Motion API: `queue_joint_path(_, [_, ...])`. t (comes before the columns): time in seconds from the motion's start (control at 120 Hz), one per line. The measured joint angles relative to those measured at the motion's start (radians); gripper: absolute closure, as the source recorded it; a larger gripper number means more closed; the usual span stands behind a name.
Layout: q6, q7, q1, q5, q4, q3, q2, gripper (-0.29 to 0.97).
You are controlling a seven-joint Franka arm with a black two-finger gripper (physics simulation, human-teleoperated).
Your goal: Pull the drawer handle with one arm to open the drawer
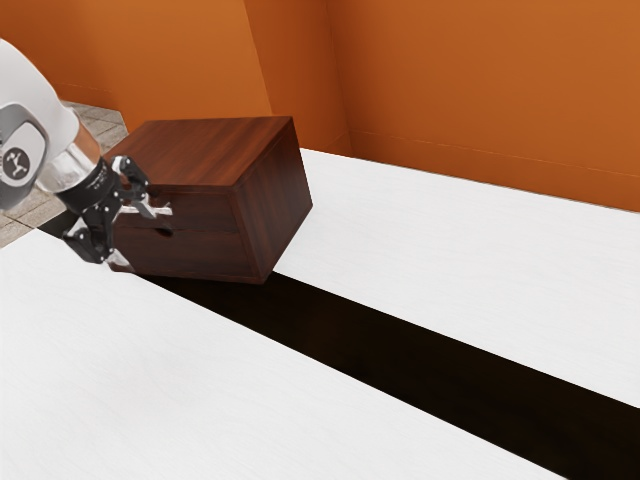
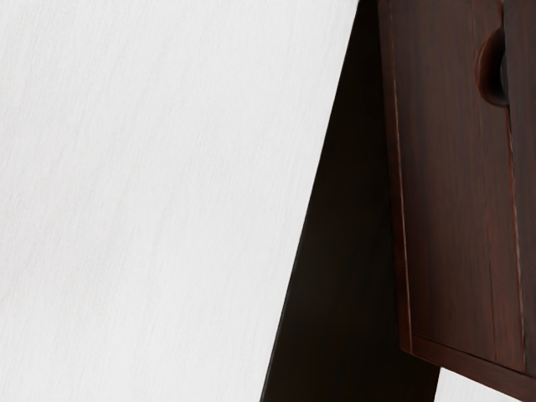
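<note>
At the exterior view's left, the pincer (image 1: 135,215) sits right against the front face of the wooden cabinet (image 1: 215,160), and I cannot tell whether it is spread or pressed together. The drawer handle (image 2: 492,69) is a dark recess in that front. The cabinet stands on the white desk (image 1: 450,250), beside a dark strip (image 1: 400,360).

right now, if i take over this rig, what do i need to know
Gripper: at the front of the cabinet, close to the drawer handle; grip state unclear.
Drawer: front looks flush with the cabinet, not pulled out.
Done: none of the pull.
Left: take hold of the handle and pull the drawer open.
</note>
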Motion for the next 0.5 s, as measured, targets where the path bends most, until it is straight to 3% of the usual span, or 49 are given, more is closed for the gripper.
queue_joint_path(0.133, [0.013,-0.007,0.016,0.001,0.010,0.003,0.019,0.08])
queue_joint_path(0.275, [0.020,-0.012,-0.135,0.007,0.011,0.150,0.014,0.08])
queue_joint_path(0.5, [0.022,-0.016,-0.150,0.042,0.021,0.183,0.043,0.08])
